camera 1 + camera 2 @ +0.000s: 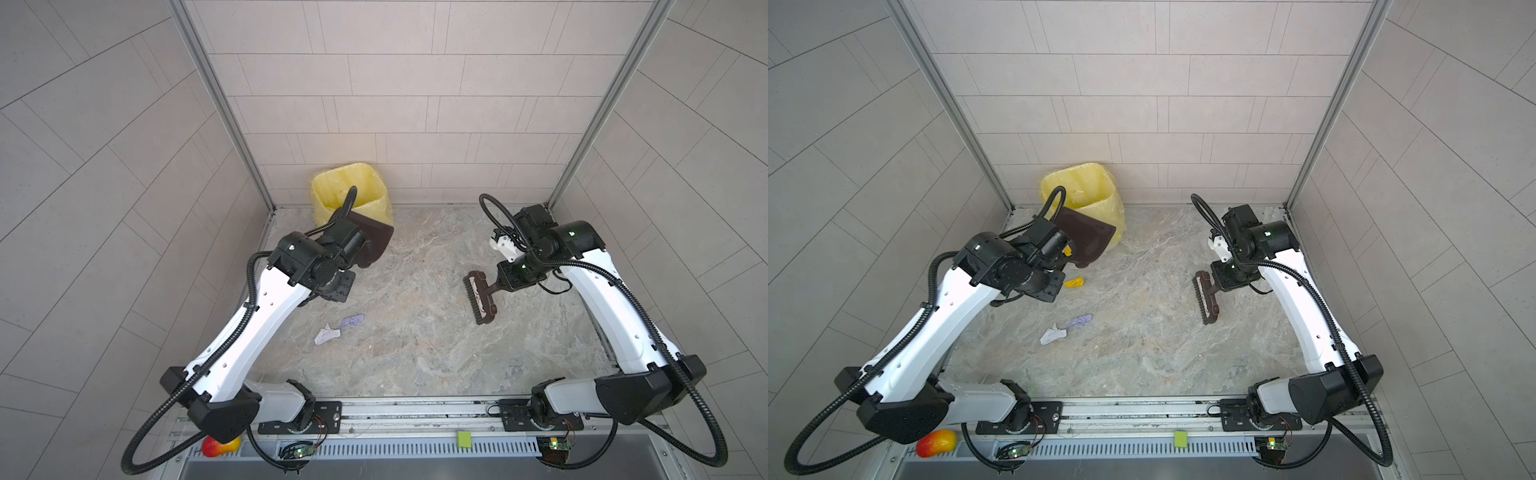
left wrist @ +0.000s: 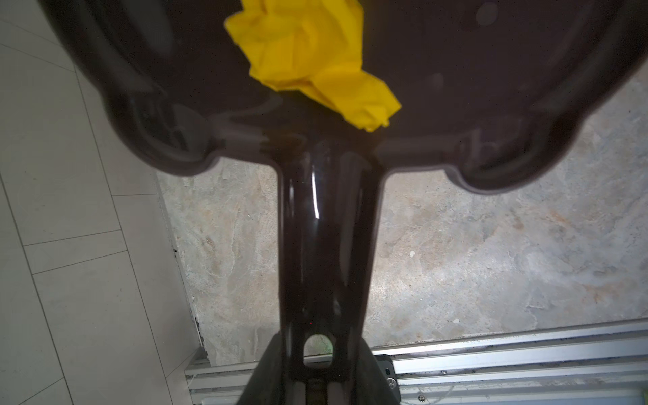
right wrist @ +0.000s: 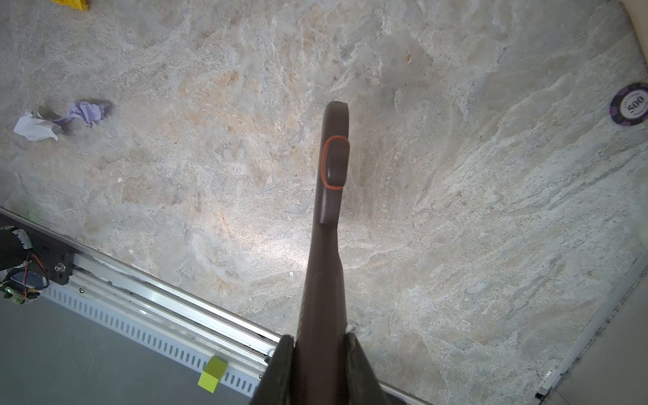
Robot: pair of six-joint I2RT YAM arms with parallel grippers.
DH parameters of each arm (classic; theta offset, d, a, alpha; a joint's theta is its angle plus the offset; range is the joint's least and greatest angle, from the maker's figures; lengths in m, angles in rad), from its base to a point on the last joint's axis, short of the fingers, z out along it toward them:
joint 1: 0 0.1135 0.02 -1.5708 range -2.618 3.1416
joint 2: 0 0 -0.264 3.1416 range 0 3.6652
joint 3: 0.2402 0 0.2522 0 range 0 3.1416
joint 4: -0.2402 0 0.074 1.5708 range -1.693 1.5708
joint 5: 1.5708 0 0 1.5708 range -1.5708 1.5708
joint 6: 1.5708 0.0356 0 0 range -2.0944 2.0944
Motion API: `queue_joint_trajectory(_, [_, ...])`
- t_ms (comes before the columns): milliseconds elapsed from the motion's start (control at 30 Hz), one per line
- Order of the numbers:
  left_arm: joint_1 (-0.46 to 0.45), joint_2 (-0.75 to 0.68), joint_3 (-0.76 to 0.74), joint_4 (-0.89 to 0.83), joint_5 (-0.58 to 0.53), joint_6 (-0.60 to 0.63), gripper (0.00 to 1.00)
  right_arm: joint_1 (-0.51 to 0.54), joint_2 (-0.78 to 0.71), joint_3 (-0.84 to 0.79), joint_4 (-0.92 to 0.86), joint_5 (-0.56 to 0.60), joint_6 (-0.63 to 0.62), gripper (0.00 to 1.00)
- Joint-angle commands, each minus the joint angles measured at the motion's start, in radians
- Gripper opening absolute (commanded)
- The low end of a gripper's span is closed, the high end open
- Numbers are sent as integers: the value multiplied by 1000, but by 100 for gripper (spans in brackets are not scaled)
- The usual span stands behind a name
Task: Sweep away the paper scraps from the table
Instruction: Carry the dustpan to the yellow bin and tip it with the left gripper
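My left gripper [image 2: 317, 354] is shut on the handle of a dark brown dustpan [image 1: 1088, 237], which hangs tilted beside the yellow bin [image 1: 1084, 187]. One crumpled yellow paper scrap [image 2: 308, 52] lies inside the pan. Another yellow scrap [image 1: 1073, 282] rests on the table [image 1: 415, 353] under the left wrist. A lilac scrap [image 1: 352, 321] and a white scrap [image 1: 325, 336] lie together left of centre. My right gripper [image 3: 321, 345] is shut on the handle of a brown brush [image 1: 480, 297], held at the right, well away from the scraps.
A purple poker chip [image 3: 630, 103] lies on the table near the right arm. A small green square [image 1: 464, 439] and a red-yellow mango toy [image 1: 220, 446] sit on the front rail. Tiled walls close in the back and both sides.
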Motion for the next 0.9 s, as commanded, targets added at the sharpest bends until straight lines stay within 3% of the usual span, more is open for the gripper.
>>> queue_joint_trajectory(0, [53,19,64,-38,-37,43,0,-9,-35,7,11,-21,-17,0])
queue_joint_trajectory(400, [270,114,195,-1,-37,165,0,-18,-75,-66,48,-88,-22,0])
queue_joint_trajectory(867, [344,290,380,17,-112,248,0,-18,-138,-192,71,-175,3,0])
